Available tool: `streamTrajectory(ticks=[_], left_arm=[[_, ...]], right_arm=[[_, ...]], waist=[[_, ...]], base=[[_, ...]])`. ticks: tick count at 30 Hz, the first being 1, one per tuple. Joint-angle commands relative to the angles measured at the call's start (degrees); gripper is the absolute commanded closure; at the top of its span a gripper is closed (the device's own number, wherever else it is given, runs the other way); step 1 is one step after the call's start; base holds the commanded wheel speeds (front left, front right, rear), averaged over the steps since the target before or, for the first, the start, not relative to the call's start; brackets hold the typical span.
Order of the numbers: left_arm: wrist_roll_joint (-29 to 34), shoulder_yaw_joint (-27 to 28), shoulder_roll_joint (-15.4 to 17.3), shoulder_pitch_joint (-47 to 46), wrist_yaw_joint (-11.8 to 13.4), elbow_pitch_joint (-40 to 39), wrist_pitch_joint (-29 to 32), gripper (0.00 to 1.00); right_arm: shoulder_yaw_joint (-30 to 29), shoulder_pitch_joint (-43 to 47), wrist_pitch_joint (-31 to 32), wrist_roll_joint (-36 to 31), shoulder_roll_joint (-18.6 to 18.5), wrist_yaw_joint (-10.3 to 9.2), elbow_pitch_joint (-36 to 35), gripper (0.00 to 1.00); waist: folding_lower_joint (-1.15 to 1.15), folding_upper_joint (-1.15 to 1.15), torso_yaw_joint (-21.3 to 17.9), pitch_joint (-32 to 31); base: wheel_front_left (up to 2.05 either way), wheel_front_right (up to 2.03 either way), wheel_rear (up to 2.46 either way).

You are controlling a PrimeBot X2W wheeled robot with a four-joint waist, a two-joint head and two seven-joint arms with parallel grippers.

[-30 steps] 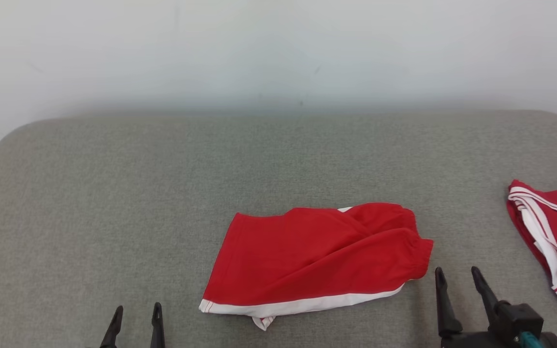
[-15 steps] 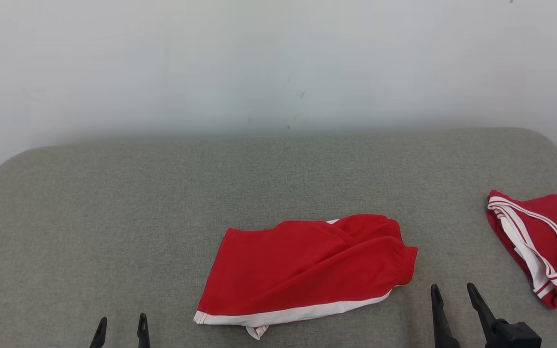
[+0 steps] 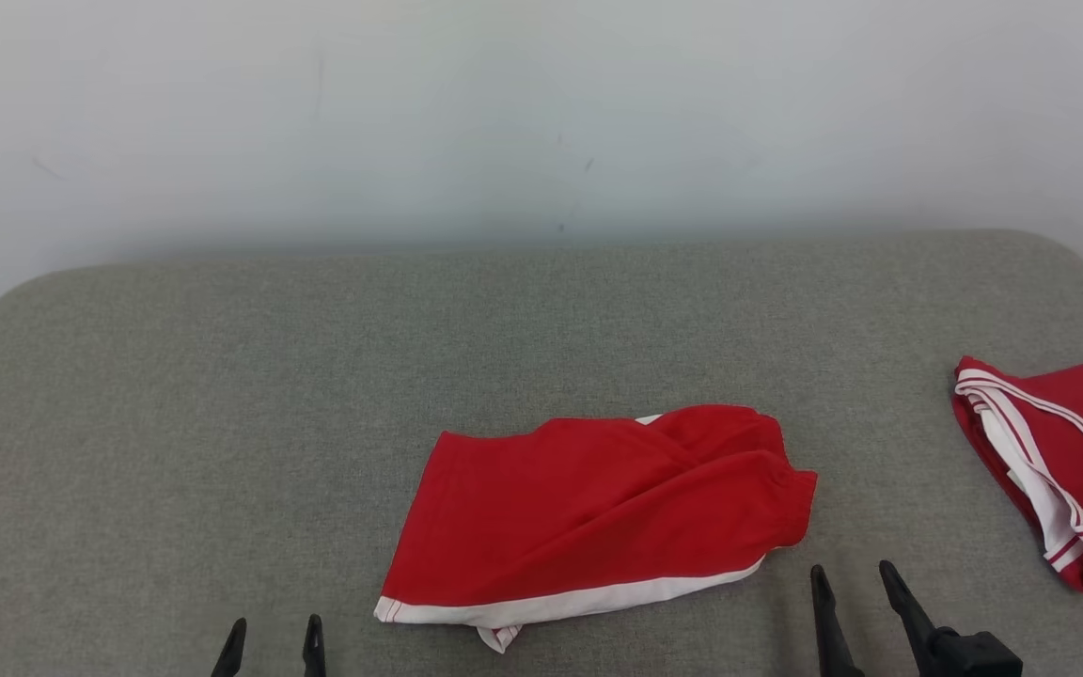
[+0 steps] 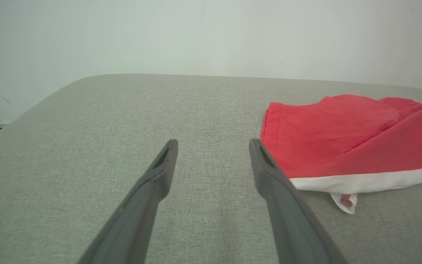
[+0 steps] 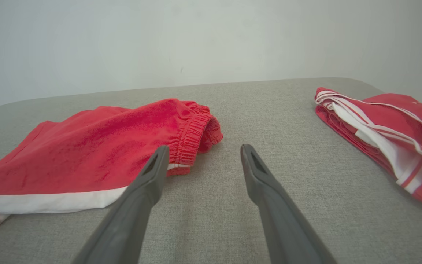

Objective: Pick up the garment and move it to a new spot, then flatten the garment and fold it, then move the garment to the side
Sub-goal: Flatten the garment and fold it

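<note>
The garment (image 3: pixel 598 512), red shorts with a white band along the near hem, lies folded in the middle of the grey padded table (image 3: pixel 222 423). In the left wrist view the shorts (image 4: pixel 343 135) sit to the right of my fingers; in the right wrist view the garment (image 5: pixel 97 154) lies to the left, its elastic waistband by the left fingertip. My left gripper (image 3: pixel 273 632) stands open near the table's front edge, left of the shorts, holding nothing. My right gripper (image 3: pixel 854 579) is open too, just off the shorts' waistband end. Both show empty in their wrist views (image 4: pixel 213 145) (image 5: pixel 203 150).
A second red garment with white trim (image 3: pixel 1059 461) lies folded at the table's right edge, also in the right wrist view (image 5: pixel 387 128). A pale wall (image 3: pixel 541 113) stands behind the table. Bare grey padding stretches left of the shorts and behind them.
The head camera has shifted, so the whole picture moved. Both grippers sit lower in the picture, with less of them showing. The shorts lie as before.
</note>
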Motion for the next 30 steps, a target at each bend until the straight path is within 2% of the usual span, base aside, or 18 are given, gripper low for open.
streamTrajectory(ticks=[1,13,30], left_arm=[[-0.36,-0.33,-0.03,-0.65,-0.24,0.09,-0.17,0.00],[-2.83,-6.82,-0.01,-5.46,-1.95,2.24,-0.17,0.00],[-5.87,-8.06,-0.01,-9.30,-2.53,8.50,-0.17,0.00]], right_arm=[[0.47,-0.41,-0.02,0.05,0.19,-0.15,0.25,0.00],[0.38,-5.48,-0.02,-2.18,-0.79,-0.15,3.95,0.00],[0.61,-7.53,-0.02,-1.90,-2.11,-0.15,3.25,0.00]], waist=[[0.01,0.00,0.19,0.97],[0.01,0.00,1.34,8.65],[0.01,0.00,-0.30,12.15]], base=[[0.00,0.00,0.00],[0.00,0.00,0.00],[0.00,0.00,0.00]])
